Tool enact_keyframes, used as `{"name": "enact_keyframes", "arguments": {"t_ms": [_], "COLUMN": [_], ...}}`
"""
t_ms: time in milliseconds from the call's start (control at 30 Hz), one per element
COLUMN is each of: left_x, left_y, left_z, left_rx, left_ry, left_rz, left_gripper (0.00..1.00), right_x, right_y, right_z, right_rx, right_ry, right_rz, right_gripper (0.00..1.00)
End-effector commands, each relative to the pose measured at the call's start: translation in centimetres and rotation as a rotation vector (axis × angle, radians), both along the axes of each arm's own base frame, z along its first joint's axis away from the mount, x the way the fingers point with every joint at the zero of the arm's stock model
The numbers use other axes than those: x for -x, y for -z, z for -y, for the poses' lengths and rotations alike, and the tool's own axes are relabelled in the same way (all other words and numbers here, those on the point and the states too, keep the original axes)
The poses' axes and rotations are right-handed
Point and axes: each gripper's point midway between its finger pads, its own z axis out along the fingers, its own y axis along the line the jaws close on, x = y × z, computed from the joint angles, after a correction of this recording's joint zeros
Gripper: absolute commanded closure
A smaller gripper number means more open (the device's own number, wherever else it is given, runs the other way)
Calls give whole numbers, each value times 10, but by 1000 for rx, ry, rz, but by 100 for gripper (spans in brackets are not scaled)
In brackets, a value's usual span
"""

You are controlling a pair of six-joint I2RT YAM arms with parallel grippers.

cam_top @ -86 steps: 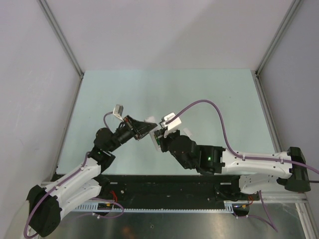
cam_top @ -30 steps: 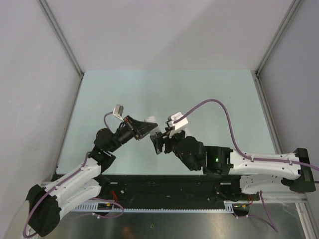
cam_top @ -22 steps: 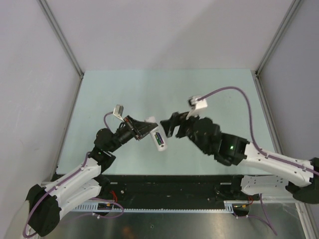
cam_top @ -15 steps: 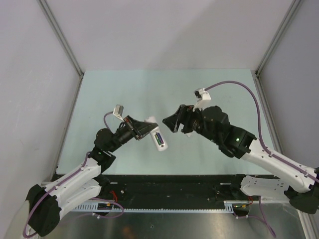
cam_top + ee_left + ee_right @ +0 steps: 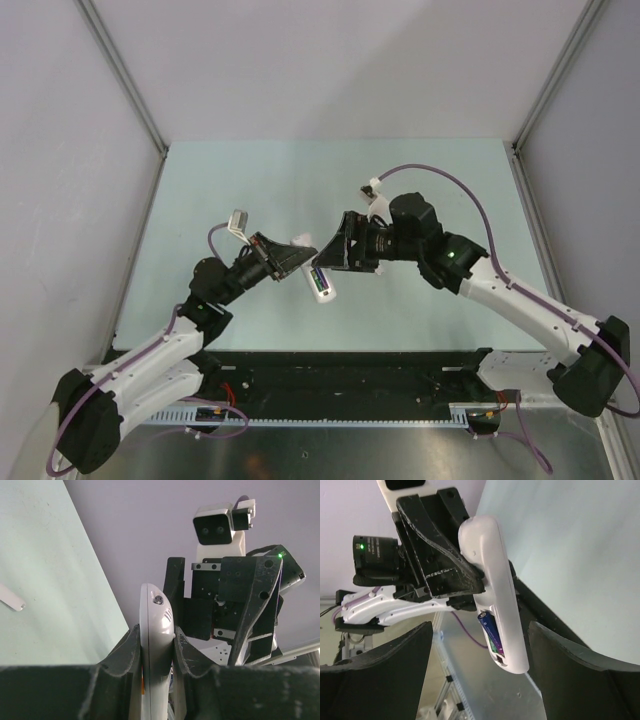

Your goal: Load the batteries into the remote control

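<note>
A pale mint-green flat counter (image 5: 250, 180) fills the middle of the overhead view, closed in on three sides by plain grey-lilac wall panels (image 5: 340, 60) that meet at slanting silver metal corner posts (image 5: 122, 75). A black strip (image 5: 350, 375) runs along its near edge, with a brushed metal sheet (image 5: 350, 450) below. A small slim white plastic piece (image 5: 11, 598) lies flat on the counter, alone

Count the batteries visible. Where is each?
2. A dark blue battery and a green battery lie side by side in the back recess of the remote control; others may be hidden.
</note>
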Motion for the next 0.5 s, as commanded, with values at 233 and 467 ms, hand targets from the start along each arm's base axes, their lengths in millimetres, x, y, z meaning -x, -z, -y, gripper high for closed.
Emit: {"name": "enact_keyframes", "arguments": {"t_ms": [233,467], "left_x": [3,8], "left_y": [-43,-48], "left_z": [-1,-3], "left_rx": [58,87], "left_ry": [-1,8], "left_rz": [120,119], "left_gripper": [100,100], "right_x": [13,9], "right_y": [4,10], "right_z": [-10,-14], "right_rx": [-43,-67], "right_ry": [-98,-97], "right_rz": [-93,-129], "right_gripper": [21,24]}}
